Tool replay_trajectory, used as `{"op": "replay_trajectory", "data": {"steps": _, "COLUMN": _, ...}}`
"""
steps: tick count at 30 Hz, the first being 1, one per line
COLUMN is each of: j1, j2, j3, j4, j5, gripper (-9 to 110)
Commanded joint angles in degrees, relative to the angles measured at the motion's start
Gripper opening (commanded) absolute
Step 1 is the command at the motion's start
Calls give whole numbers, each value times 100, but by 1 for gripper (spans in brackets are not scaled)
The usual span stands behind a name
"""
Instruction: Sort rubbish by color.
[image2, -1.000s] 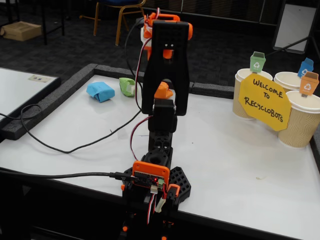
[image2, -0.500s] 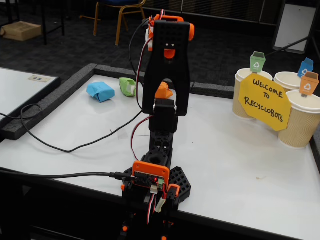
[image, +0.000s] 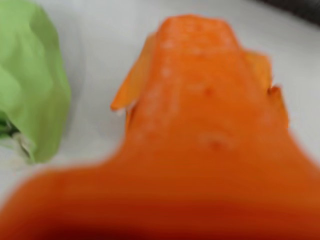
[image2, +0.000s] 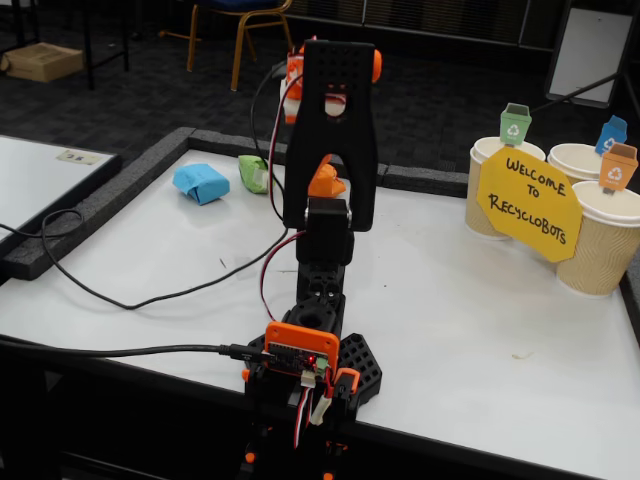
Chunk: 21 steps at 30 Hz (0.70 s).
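Green wad (image2: 253, 173) lies on the white bench (image2: 480, 330) near its far edge, just left of the arm (image2: 330, 150) in the fixed view; clear of the arm's black upper link; blue wad (image2: 201, 183) sits just beside it, further left, the two apart by a small gap; in the wrist view the green wad (image: 30, 80) fills the left edge, resting on the bench, clear of the orange hand (image: 200, 65); hand blurred and close to the lens, nothing between its fingers so far as seen; whether parted or closed I cannot tell; in the fixed view only an orange tip of the hand (image2: 326, 180) shows through the arm's frame, low over the bench; three paper cups (image2: 600, 245) with small bin flags stand at the right, well apart from the wads, a yellow sign (image2: 528, 205) leaning against them; black cable (image2: 120, 290) trails across the bench left of the arm's base.
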Motion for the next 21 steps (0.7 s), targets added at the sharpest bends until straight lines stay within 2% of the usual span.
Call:
{"op": "replay_trajectory", "data": {"steps": 1, "j1": -79, "j2": 149, "j3": -413, "j4": -79, "j5": 44, "gripper": 25}}
{"op": "replay_trajectory", "data": {"steps": 15, "j1": 97, "j2": -404, "j3": -1037, "j4": -211, "j5": 44, "gripper": 23}}
{"op": "replay_trajectory", "data": {"steps": 21, "j1": 114, "j2": -580, "j3": -1107, "j4": -325, "j5": 44, "gripper": 18}}
